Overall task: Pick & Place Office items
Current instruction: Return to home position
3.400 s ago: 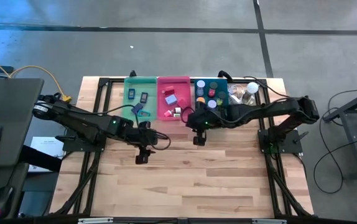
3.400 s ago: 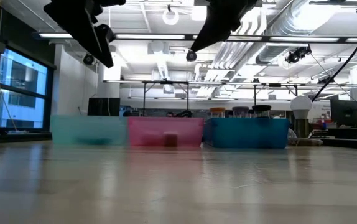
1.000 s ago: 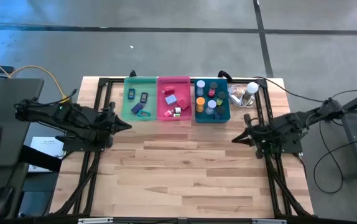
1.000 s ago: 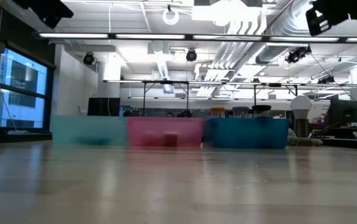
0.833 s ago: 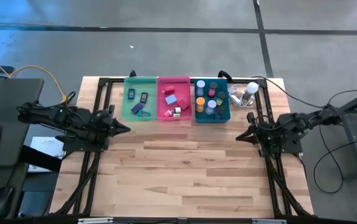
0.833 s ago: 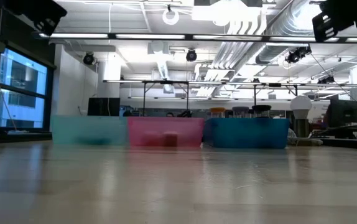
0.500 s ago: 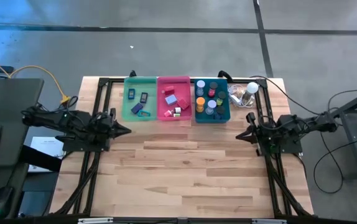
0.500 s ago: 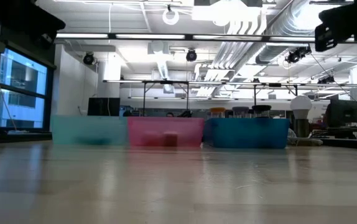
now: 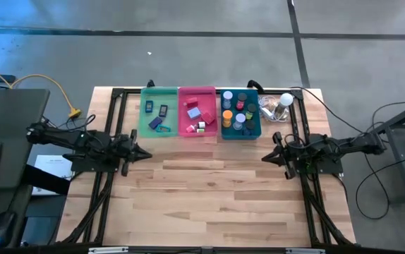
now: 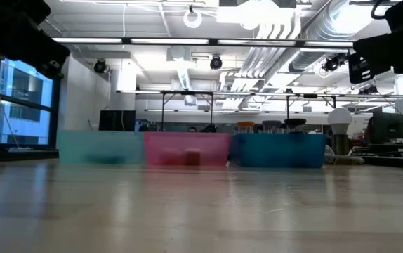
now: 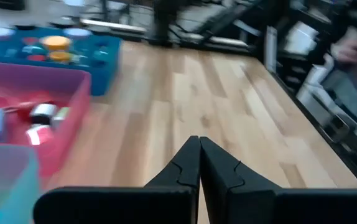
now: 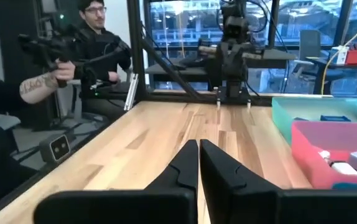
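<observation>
The office items lie sorted in three bins at the table's far edge: dark clips in the green bin, pink, lavender and red blocks in the pink bin, small lidded jars in the teal bin. My left gripper is shut and empty, pulled back at the table's left side. My right gripper is shut and empty at the right side. In the wrist views the left gripper and the right gripper each show closed fingertips over bare wood.
A white bulb with clear plastic clutter sits right of the teal bin. Black frame rails run along the table's sides. Bare wooden tabletop spreads between the arms. Beyond the table, a person sits in the room.
Both arms have folded back toward their bases, grippers tipping toward level. The left gripper pulled back to the table's left side; the right one pulled back and swung slightly toward the near edge. The left one closed; the right one stayed shut. The items in the bins have not moved.
</observation>
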Action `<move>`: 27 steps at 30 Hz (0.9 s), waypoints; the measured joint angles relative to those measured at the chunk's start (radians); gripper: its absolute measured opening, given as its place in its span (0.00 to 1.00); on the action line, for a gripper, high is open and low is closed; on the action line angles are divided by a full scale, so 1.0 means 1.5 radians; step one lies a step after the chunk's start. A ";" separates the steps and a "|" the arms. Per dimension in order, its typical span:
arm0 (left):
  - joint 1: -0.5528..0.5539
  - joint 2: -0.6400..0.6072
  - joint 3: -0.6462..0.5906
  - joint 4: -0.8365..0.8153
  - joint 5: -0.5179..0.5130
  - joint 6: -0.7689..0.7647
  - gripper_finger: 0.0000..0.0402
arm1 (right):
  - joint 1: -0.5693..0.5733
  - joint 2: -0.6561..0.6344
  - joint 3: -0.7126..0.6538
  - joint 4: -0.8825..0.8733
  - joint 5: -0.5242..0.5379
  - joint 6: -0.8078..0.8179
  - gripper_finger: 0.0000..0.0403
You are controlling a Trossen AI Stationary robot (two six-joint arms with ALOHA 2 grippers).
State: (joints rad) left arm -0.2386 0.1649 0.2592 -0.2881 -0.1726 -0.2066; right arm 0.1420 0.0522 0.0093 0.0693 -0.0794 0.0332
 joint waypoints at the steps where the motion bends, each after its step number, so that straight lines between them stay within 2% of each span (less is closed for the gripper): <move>1: 0.000 0.000 -0.004 0.000 0.013 0.008 0.00 | -0.002 0.000 0.000 -0.001 -0.001 0.004 0.01; 7: 0.000 0.000 -0.020 0.005 0.058 0.034 0.00 | -0.005 -0.001 0.000 -0.006 -0.003 0.010 0.01; 11: 0.000 0.000 -0.020 0.012 0.060 0.040 0.00 | -0.005 -0.001 -0.001 -0.008 0.001 0.005 0.01; 22: 0.000 0.000 -0.101 0.144 0.060 0.070 0.00 | -0.005 -0.001 -0.001 -0.011 0.001 0.011 0.01; 27: 0.000 0.001 -0.164 0.253 0.060 0.070 0.00 | -0.005 0.000 -0.001 -0.024 0.005 0.013 0.01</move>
State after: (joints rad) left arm -0.2386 0.1668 0.0135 0.0919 -0.0825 -0.1020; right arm 0.1349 0.0519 0.0078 0.0337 -0.0717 0.0521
